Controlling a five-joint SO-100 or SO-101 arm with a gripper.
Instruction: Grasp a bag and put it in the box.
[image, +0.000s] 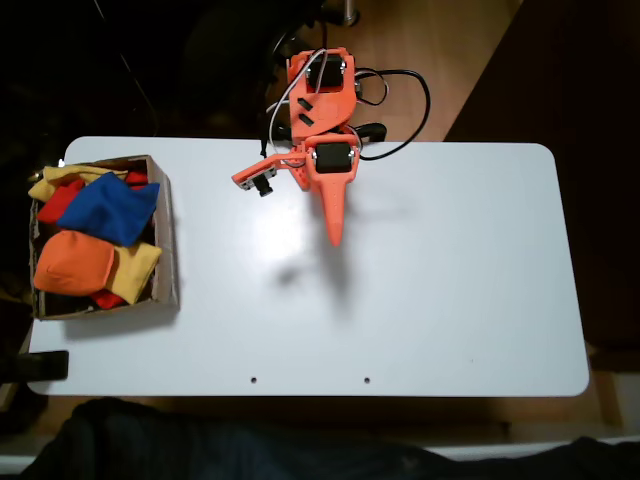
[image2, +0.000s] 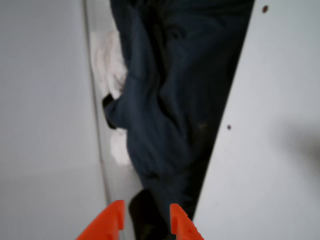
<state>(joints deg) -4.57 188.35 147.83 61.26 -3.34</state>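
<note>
- The gripper (image: 334, 238) hangs over the middle of the white table (image: 450, 280) in the fixed view, pointing at the near edge and holding nothing.
- In the wrist view its orange fingertips (image2: 114, 220) stand slightly apart, dark blue cloth (image2: 165, 115) showing beyond the table edge between them.
- The box (image: 168, 240) sits at the table's left end, well apart from the gripper.
- The bag (image: 110, 208) lies inside the box on top of the pile, touching an orange beanbag (image: 72, 262), with yellow (image: 135, 270) and red (image: 60, 203) ones around it.
</note>
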